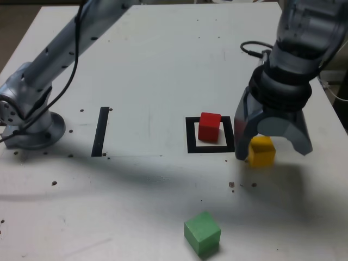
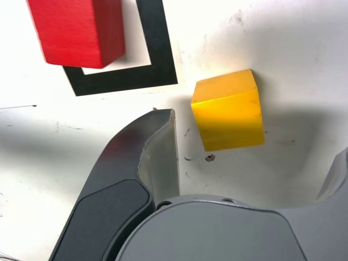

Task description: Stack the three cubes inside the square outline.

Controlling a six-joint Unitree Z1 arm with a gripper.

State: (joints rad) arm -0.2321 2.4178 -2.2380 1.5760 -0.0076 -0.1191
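End effector [image 1: 273,145] spread wide over the yellow cube [image 1: 261,150], jaws straddling it – one finger [image 2: 157,152] close beside the cube in the wrist view, the other just visible at the frame's edge, neither clearly touching. Nothing grasped. Yellow cube [image 2: 228,110] flat on the white desk [image 1: 152,81], just outside the square outline [image 1: 210,136], on the exterior view's right of it. Red cube [image 1: 209,126] inside the outline, sitting toward its far edge, with pale centre showing in front – in the wrist view, red cube [image 2: 76,30] seen overlapping the black border [image 2: 122,79]. Green cube [image 1: 202,233] well apart, near the front edge of the desk, turned at an angle. Single black strip [image 1: 100,131] toward the exterior view's left, near the arm's base [image 1: 32,130]. Scattered dark specks on the desk surface.
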